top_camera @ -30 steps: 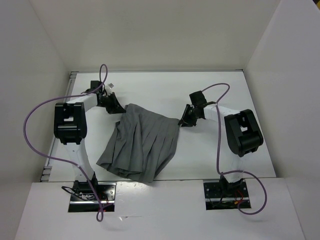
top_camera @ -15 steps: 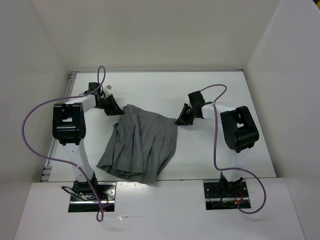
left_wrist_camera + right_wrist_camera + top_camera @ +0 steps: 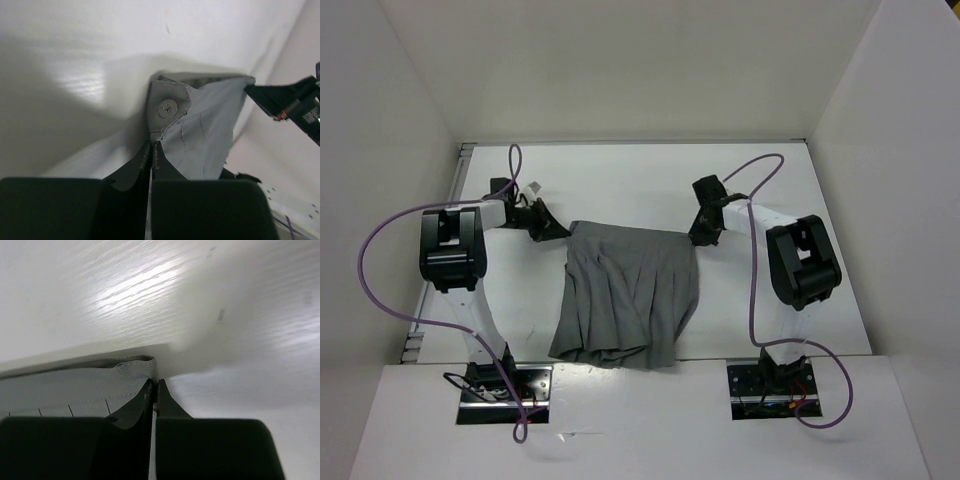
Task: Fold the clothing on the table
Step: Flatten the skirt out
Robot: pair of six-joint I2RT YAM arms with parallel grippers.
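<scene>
Top external: fixed, high, behind the arm bases [image 3: 505, 385] at the near edge, looking down and away over the whole table [image 3: 620, 180], a wide shot from far off. Left wrist: very close, looks along the left gripper [image 3: 152, 146] toward the right of the scene. Right wrist: very close, blurred, looks along the right gripper [image 3: 153, 385] down at the table. All three views share the clothing [image 3: 630, 295]. Left wrist view also catches the right gripper at its right edge.

Arms: left arm [image 3: 450, 250] and right arm [image 3: 803, 262], white links with blocky black joint housings.
Cables: one purple cable [image 3: 361, 270] looping along each arm.
Bases: metal plates [image 3: 505, 392] at 7 and 5 o'clock; red wire [image 3: 806, 399] at the right one.
Fingers: left gripper [image 3: 152, 146] and right gripper [image 3: 155, 382], black tapering wedges.
</scene>
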